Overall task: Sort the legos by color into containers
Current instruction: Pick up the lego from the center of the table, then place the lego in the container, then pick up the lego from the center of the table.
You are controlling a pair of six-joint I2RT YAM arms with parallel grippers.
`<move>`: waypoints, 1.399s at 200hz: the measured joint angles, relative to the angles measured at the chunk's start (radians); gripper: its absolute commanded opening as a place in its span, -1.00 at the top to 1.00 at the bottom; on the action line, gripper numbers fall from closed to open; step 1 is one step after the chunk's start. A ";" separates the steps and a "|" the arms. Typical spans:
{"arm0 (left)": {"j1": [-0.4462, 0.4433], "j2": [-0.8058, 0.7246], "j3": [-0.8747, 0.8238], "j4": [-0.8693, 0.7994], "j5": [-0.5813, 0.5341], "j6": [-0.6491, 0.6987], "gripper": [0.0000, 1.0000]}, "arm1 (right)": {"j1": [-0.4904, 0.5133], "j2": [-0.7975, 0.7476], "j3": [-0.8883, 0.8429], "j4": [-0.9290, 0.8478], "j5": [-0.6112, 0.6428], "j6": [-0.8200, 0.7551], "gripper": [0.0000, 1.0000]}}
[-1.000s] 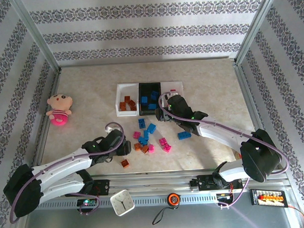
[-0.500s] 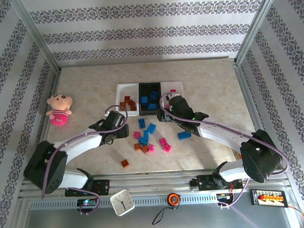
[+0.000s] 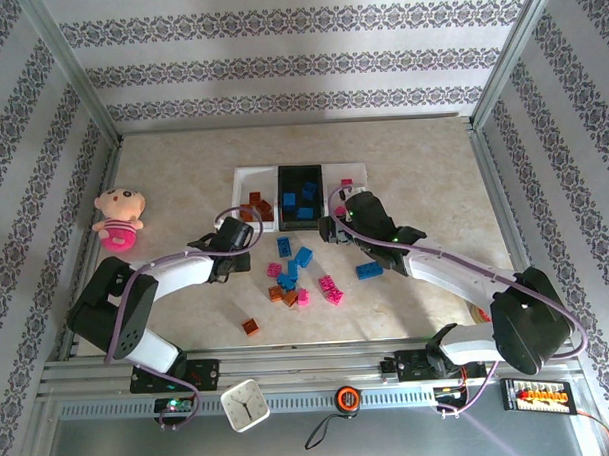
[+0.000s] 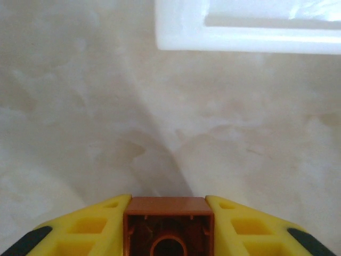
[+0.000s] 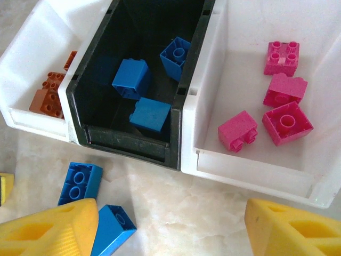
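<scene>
Glossy plastic legos (image 5: 286,124), smooth plastic containers (image 5: 250,173), matt marbled tbl (image 4: 160,133).

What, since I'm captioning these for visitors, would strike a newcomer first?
The row of three trays mid-table stands out, holding orange-brown, blue and pink bricks apart, with a loose mixed scatter in front. The left arm's fingers pinch an orange-brown brick; a pink doll lies far left.

Loose legos (image 3: 302,255) lie on the table (image 3: 422,164) just before the joined containers (image 3: 254,171), a doll (image 3: 119,218) well apart at left.
</scene>
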 measured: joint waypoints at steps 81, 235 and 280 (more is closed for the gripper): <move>0.026 0.094 0.432 -0.048 0.064 0.009 0.36 | 0.060 -0.113 -0.083 -0.034 -0.014 0.020 -0.46; 0.076 -0.113 0.325 0.061 0.261 -0.061 -0.99 | -0.045 -0.143 -0.233 -0.264 0.115 0.176 -0.82; 0.076 -0.194 0.070 0.132 0.314 -0.134 -0.99 | -0.036 -0.045 -0.229 -0.272 0.112 0.183 -0.96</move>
